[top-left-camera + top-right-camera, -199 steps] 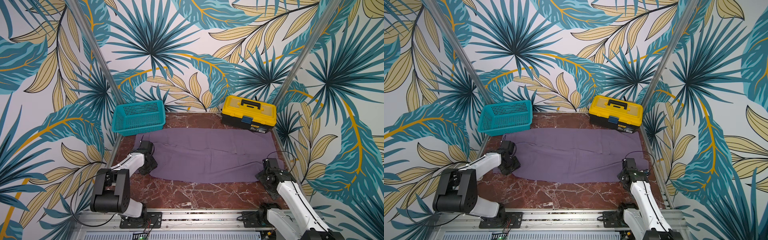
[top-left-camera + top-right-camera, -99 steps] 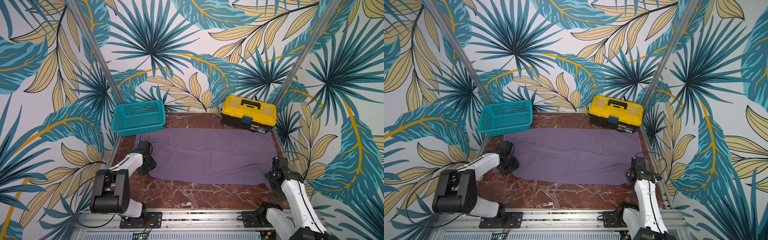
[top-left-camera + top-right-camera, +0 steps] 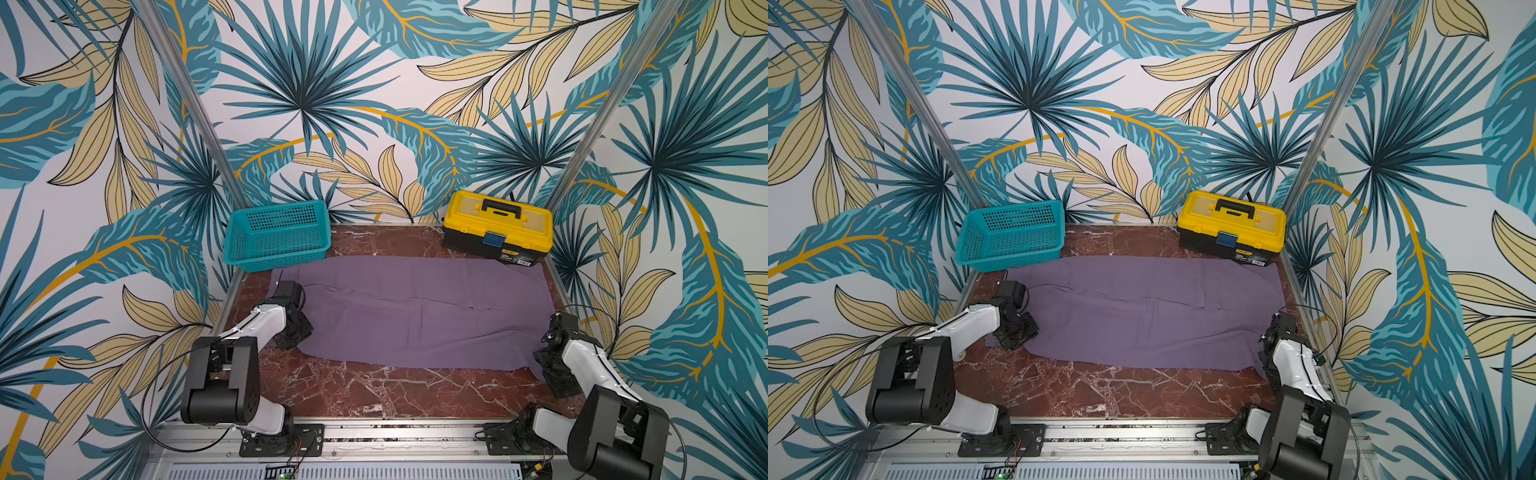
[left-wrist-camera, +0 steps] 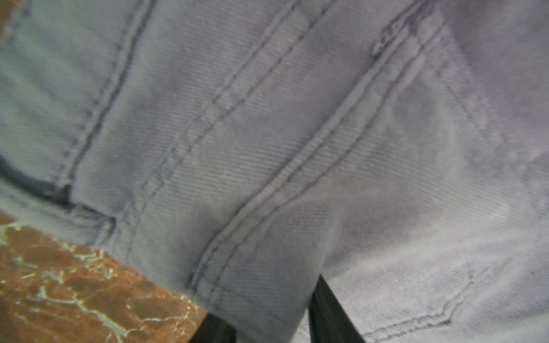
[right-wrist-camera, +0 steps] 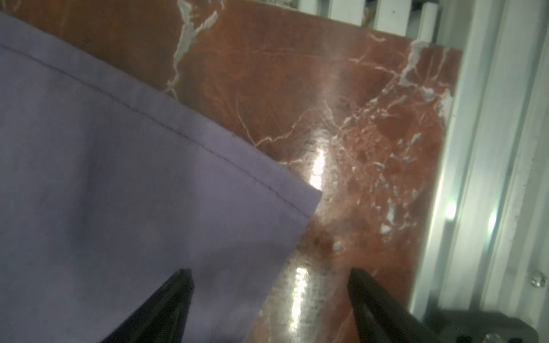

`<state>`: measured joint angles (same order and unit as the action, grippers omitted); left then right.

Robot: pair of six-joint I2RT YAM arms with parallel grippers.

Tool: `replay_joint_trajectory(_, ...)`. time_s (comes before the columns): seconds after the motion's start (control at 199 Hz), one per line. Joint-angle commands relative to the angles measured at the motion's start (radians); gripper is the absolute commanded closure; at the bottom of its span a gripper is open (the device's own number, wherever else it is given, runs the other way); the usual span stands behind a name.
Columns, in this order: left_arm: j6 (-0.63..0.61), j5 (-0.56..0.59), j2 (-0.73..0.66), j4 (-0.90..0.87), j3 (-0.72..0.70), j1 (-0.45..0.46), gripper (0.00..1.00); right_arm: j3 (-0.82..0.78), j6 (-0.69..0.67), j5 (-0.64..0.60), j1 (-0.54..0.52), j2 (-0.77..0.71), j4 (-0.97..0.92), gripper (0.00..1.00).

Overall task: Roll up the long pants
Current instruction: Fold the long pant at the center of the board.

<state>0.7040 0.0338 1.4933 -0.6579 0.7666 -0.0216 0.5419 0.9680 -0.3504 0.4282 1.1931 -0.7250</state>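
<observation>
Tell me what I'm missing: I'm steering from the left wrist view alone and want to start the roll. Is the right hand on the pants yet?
Observer: No. The right hand is open at a hem corner of the long pants. One fingertip is over cloth and its mate is over bare table. It holds nothing.
Operator: Has any roll formed?
Observer: None. In both top views the long pants lie spread flat across the table.
Operator: Anything in the way at the back?
Observer: A teal basket stands at the far left corner and a yellow toolbox at the far right, both close behind the pants' far edge.
</observation>
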Motion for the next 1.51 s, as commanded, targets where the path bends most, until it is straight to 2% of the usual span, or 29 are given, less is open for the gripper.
replay_joint_trajectory(0.0,0.003,-0.020,0.055,0.047,-0.052,-0.016,0.62,0.007,-0.034,-0.013,0.010,0.018,0.055,0.18)
replay_joint_trajectory(0.196,0.026,-0.034,0.043,0.074,-0.077,-0.017,0.67,0.006,-0.040,-0.009,0.011,0.015,0.056,0.32)
replay_joint_trajectory(0.247,0.028,-0.033,0.041,0.079,-0.082,-0.017,0.68,0.005,-0.042,-0.007,0.011,0.014,0.056,0.38)
replay_joint_trajectory(0.322,0.030,-0.033,0.039,0.092,-0.090,-0.016,0.69,0.004,-0.049,-0.005,0.012,0.013,0.058,0.63)
replay_joint_trajectory(0.438,0.040,-0.039,0.034,0.105,-0.103,-0.015,0.69,0.001,-0.049,-0.006,0.012,0.009,0.057,0.67)
replay_joint_trajectory(0.559,0.043,-0.041,0.027,0.112,-0.110,-0.015,0.70,-0.001,-0.045,-0.010,0.015,0.005,0.052,0.82)
replay_joint_trajectory(0.599,0.043,-0.041,0.024,0.111,-0.110,-0.014,0.70,-0.003,-0.046,-0.008,0.018,0.001,0.049,0.82)
replay_joint_trajectory(0.629,0.043,-0.043,0.022,0.110,-0.110,-0.015,0.70,-0.001,-0.051,-0.003,0.018,-0.004,0.049,0.77)
replay_joint_trajectory(0.65,0.043,-0.042,0.020,0.111,-0.109,-0.012,0.70,0.001,-0.053,-0.001,0.018,-0.008,0.044,0.69)
replay_joint_trajectory(0.68,0.042,-0.040,0.018,0.108,-0.107,-0.013,0.70,0.005,-0.052,-0.004,0.018,-0.020,0.031,0.49)
replay_joint_trajectory(0.71,0.042,-0.040,0.015,0.103,-0.104,-0.012,0.69,0.009,-0.044,-0.014,0.020,-0.036,0.014,0.40)
replay_joint_trajectory(0.78,0.039,-0.037,0.015,0.092,-0.095,-0.012,0.69,0.016,-0.048,-0.042,0.037,-0.081,-0.022,0.35)
replay_joint_trajectory(0.886,0.034,-0.033,0.023,0.069,-0.073,-0.012,0.69,0.005,-0.071,-0.059,0.115,-0.102,-0.039,0.35)
replay_joint_trajectory(0.982,0.031,-0.030,0.029,0.055,-0.056,-0.012,0.68,0.000,-0.092,-0.052,0.164,-0.051,0.016,0.37)
replay_joint_trajectory(1.103,0.033,-0.029,0.044,0.041,-0.037,-0.014,0.68,0.012,-0.102,0.021,0.209,0.050,0.095,0.39)
replay_joint_trajectory(1.244,0.043,-0.034,0.070,0.041,-0.025,-0.015,0.68,0.032,-0.133,0.049,0.210,0.112,0.147,0.48)
replay_joint_trajectory(1.324,0.052,-0.040,0.082,0.043,-0.020,-0.015,0.68,0.028,-0.149,0.042,0.224,0.127,0.153,0.59)
replay_joint_trajectory(1.465,0.058,-0.034,0.076,0.033,-0.015,-0.014,0.70,0.016,-0.164,0.071,0.241,0.126,0.189,0.85)
replay_joint_trajectory(1.506,0.053,-0.032,0.071,0.031,-0.015,-0.014,0.74,0.012,-0.162,0.092,0.242,0.105,0.193,0.91)
